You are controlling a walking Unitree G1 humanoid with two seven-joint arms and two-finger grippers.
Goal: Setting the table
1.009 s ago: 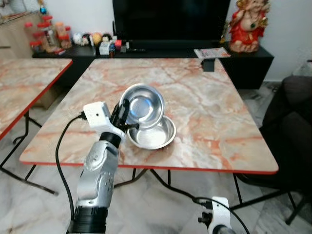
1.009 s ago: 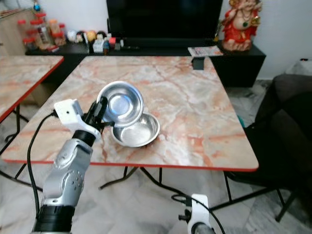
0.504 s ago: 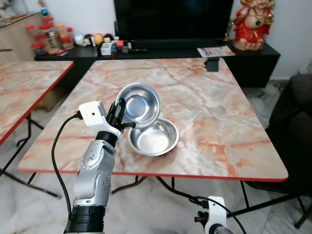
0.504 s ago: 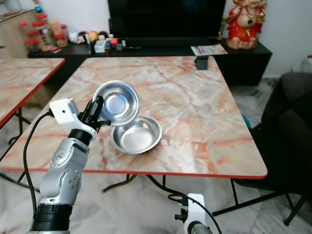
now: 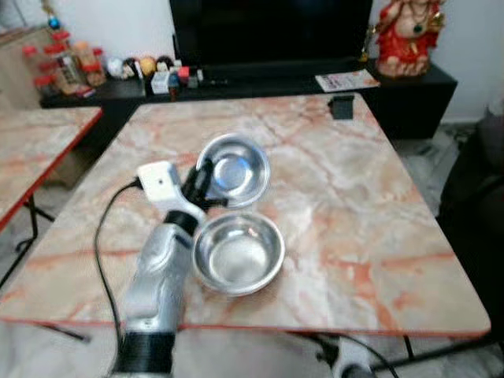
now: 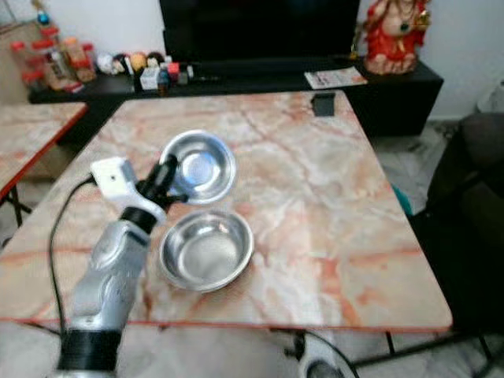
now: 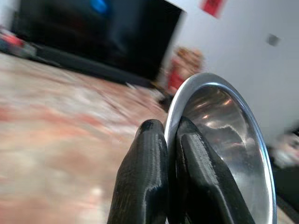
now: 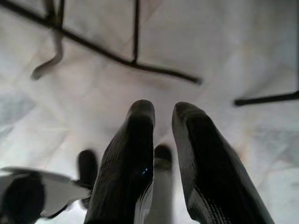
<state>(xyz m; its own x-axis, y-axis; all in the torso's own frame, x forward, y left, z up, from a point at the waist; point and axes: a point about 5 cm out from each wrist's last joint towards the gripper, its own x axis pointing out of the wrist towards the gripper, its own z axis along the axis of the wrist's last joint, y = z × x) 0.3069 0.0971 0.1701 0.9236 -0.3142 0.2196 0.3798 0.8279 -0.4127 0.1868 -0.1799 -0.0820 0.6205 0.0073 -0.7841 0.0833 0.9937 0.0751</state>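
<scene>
Jaws clamped tight on the left gripper (image 5: 203,183), both black fingers (image 7: 145,177) pinching the rim of a steel bowl (image 5: 231,170) between them, one inside the rim and one outside. That held bowl hangs tilted above the marble counter (image 5: 346,205), its shiny hollow facing the camera, light glinting off the metal. Just below it, nearer the robot, a second steel bowl (image 5: 239,253) sits upright on the counter, and from the head views their rims look just apart. Down low, the right gripper (image 8: 162,116) hangs over the pale floor (image 8: 224,51) with its jaws slightly parted and nothing between them, dark table legs (image 8: 140,63) crossing behind. At the counter's far edge lies a small dark box (image 5: 342,106).
</scene>
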